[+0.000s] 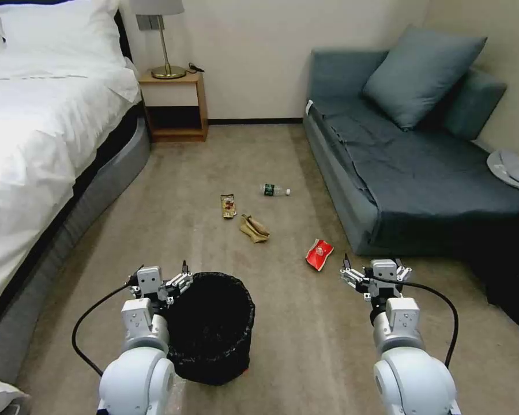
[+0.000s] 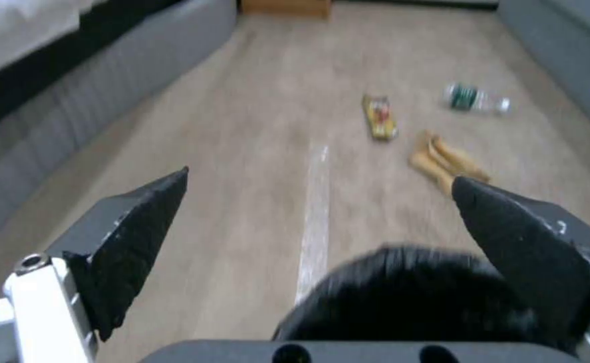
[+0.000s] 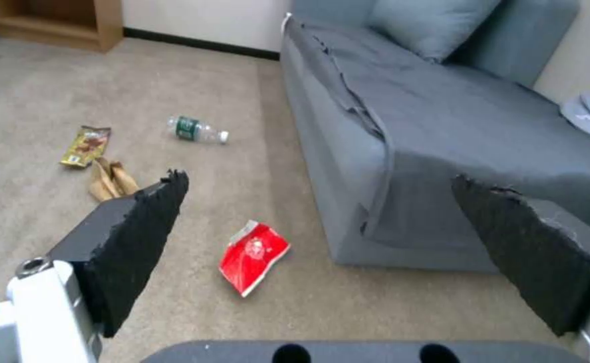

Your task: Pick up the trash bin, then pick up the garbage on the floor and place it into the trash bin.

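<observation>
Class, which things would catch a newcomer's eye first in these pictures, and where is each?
The black trash bin stands on the carpet beside the open left hand. A red snack packet lies near the grey sofa, just ahead of the open right hand. A white bed is at left.

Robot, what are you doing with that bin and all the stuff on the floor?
The robot is cleaning up litter. Its left hand is open, right at the rim of the black bin, not gripping it yet. Its right hand is open too, held above the carpet near the red packet. The bottle, wrapper and crumpled paper lie farther out on the floor. Nothing is picked up yet.
</observation>
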{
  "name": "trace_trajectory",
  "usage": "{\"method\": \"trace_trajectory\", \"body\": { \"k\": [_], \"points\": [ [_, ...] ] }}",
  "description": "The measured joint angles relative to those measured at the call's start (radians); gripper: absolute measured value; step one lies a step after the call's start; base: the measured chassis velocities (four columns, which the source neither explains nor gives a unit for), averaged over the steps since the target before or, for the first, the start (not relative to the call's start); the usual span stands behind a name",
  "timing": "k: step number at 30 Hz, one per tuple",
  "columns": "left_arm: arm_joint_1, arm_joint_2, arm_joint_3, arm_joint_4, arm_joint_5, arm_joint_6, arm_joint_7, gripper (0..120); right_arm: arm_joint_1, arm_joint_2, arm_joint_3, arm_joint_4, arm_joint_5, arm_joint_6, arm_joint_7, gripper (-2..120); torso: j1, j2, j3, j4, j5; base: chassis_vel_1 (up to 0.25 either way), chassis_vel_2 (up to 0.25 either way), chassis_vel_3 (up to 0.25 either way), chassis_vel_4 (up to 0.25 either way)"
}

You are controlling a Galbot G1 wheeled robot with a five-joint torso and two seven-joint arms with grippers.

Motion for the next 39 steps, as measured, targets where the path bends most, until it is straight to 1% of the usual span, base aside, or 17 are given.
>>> {"method": "trace_trajectory", "body": {
  "k": [4,5,6,8,16,20,21,24,25,27,30,32,35,36,37,38,39],
  "points": [
    [0.024,0.048,0.003,-0.068,-0.090,0.102,-0.068,100,-0.003,-0.012,-0.010,0.004,0.001,-0.002,-0.001,100,0.000,0.000,0.000,0.0000,0.0001,0.000,0.000,0.000,0.000],
    [0.024,0.048,0.003,-0.068,-0.090,0.102,-0.068,100,-0.003,-0.012,-0.010,0.004,0.001,-0.002,-0.001,100,0.000,0.000,0.000,0.0000,0.0001,0.000,0.000,0.000,0.000],
    [0.033,0.065,0.004,-0.092,-0.121,0.137,-0.092,100,-0.003,-0.017,-0.012,0.004,0.001,-0.004,-0.001,100,0.000,0.000,0.000,0.0000,0.0002,0.000,0.000,0.000,0.000],
    [0.040,0.079,0.004,-0.111,-0.147,0.166,-0.112,100,-0.002,-0.024,-0.018,0.004,0.002,-0.006,-0.002,100,0.000,0.000,0.000,0.0000,0.0002,0.000,0.000,0.000,0.000],
    [0.041,0.085,0.005,-0.113,-0.160,0.170,-0.121,100,-0.004,-0.027,-0.031,0.003,0.004,-0.006,-0.002,100,0.000,0.000,0.000,-0.0001,0.0002,0.000,0.000,0.000,0.000],
    [0.042,0.143,0.017,-0.045,-0.270,0.168,-0.191,100,-0.002,-0.027,-0.034,0.000,0.003,-0.006,-0.002,100,0.000,0.000,0.000,-0.0001,0.0001,0.000,0.000,0.000,0.000],
    [0.042,0.143,0.017,-0.045,-0.270,0.168,-0.191,100,-0.002,-0.027,-0.034,0.000,0.003,-0.006,-0.002,100,0.000,0.000,0.000,-0.0001,0.0001,0.000,0.000,0.000,0.000],
    [0.042,0.199,0.029,0.025,-0.376,0.166,-0.258,100,-0.004,-0.027,-0.032,-0.005,0.003,-0.005,0.001,100,0.000,0.000,0.000,0.0000,0.0001,0.000,0.000,0.000,0.000],
    [0.042,0.199,0.029,0.025,-0.376,0.166,-0.258,100,-0.004,-0.027,-0.032,-0.005,0.003,-0.005,0.001,100,0.000,0.000,0.000,0.0000,0.0001,0.000,0.000,0.000,0.000],
    [0.042,0.238,0.037,0.073,-0.449,0.165,-0.305,100,-0.010,-0.027,-0.032,-0.009,0.003,-0.003,0.002,100,0.000,0.000,0.000,-0.0001,0.0001,0.000,0.000,0.000,0.000],
    [0.043,0.272,0.043,0.114,-0.509,0.164,-0.344,100,-0.014,-0.027,-0.033,-0.010,0.003,-0.001,0.003,100,0.000,0.000,0.000,-0.0002,0.0001,0.000,0.000,0.000,0.000],
    [0.042,0.278,0.046,0.126,-0.520,0.162,-0.348,100,-0.014,-0.028,-0.034,-0.010,0.002,0.000,0.003,100,0.000,0.000,0.000,0.0002,0.0000,0.000,0.000,0.000,0.000],
    [0.033,0.306,0.059,0.226,-0.583,0.161,-0.377,100,-0.011,-0.028,-0.034,-0.010,0.002,0.000,0.003,100,0.000,0.000,0.000,-0.0003,0.0003,0.000,0.000,0.000,0.000],
    [0.033,0.306,0.059,0.226,-0.583,0.161,-0.377,100,-0.011,-0.028,-0.034,-0.010,0.002,0.000,0.003,100,0.000,0.000,0.000,-0.0003,0.0003,0.000,0.000,0.000,0.000],
    [0.028,0.306,0.057,0.239,-0.590,0.162,-0.381,100,-0.011,-0.029,-0.034,-0.011,0.002,0.000,0.003,100,0.000,0.000,0.000,0.0008,-0.0003,0.000,0.000,0.000,0.000],
    [0.023,0.306,0.060,0.245,-0.594,0.162,-0.379,100,-0.011,-0.029,-0.034,-0.011,0.002,0.000,0.003,100,0.000,0.000,0.000,-0.0002,0.0001,0.000,0.000,0.000,0.000],
    [0.019,0.305,0.060,0.249,-0.594,0.162,-0.377,100,-0.010,-0.029,-0.034,-0.012,0.002,0.000,0.003,100,0.000,0.000,0.000,0.0000,0.0002,0.000,0.000,0.000,0.000]
  ]
}}
